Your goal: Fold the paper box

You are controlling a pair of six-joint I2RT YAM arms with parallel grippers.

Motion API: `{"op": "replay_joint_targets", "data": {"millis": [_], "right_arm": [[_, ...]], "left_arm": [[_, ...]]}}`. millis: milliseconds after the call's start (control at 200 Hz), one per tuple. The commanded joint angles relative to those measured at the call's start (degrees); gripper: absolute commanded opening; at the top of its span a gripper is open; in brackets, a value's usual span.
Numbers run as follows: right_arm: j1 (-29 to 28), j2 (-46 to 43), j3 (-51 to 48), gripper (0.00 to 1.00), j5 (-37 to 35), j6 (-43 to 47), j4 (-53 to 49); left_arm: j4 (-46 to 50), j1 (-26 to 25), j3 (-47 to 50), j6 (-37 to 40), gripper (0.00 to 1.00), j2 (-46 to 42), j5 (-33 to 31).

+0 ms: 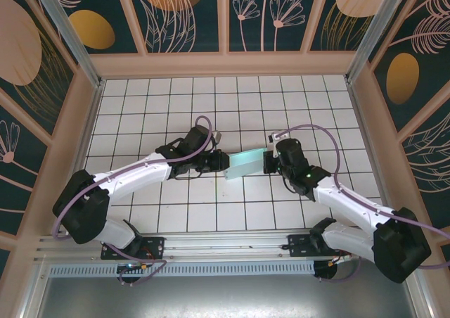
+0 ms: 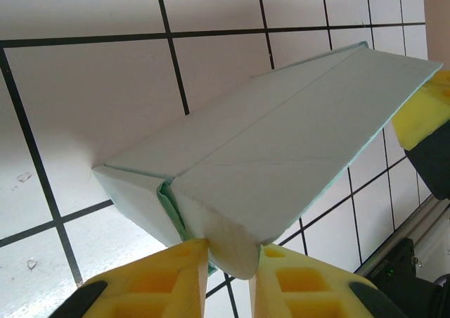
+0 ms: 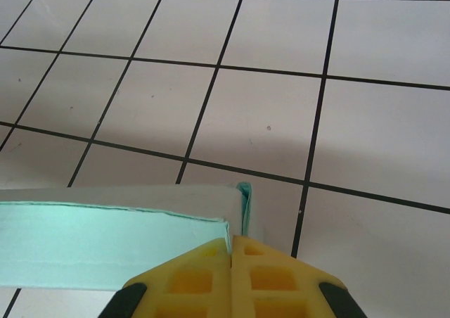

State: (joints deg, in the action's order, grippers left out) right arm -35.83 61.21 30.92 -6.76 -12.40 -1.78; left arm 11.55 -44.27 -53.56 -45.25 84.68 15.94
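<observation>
The paper box (image 1: 247, 163) hangs over the worktop (image 1: 176, 107) — left fingers (image 2: 165, 279) nearly closed on one end flap, right fingers (image 3: 190, 281) clamped on the other, gripped edge hidden.

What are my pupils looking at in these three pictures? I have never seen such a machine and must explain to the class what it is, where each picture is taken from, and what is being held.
You see two robot arms bolted at the near edge of a white tiled table. One picture looks down from above and behind them. The other two come from a small camera on each wrist, so the yellow pads at the bottom are that arm's own fingers. Between the arms is a pale mint paper box, partly folded into shape. The left hand pinches a flap at one end. The right hand is closed on the thin edge at the other end.
</observation>
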Motion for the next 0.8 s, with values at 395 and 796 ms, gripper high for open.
{"op": "replay_joint_targets", "data": {"millis": [395,796], "right_arm": [[-7.15,5.5,-2.79,0.0,-3.55,-5.92,5.26],[-9.43,8.14,-2.44,0.0,-6.5,-5.27,7.52]], "left_arm": [[-1.08,1.7,1.73,1.7,0.4,-6.06,-5.22],[0.52,7.03,4.87,-0.07,0.44,-10.67,-6.89]]}}
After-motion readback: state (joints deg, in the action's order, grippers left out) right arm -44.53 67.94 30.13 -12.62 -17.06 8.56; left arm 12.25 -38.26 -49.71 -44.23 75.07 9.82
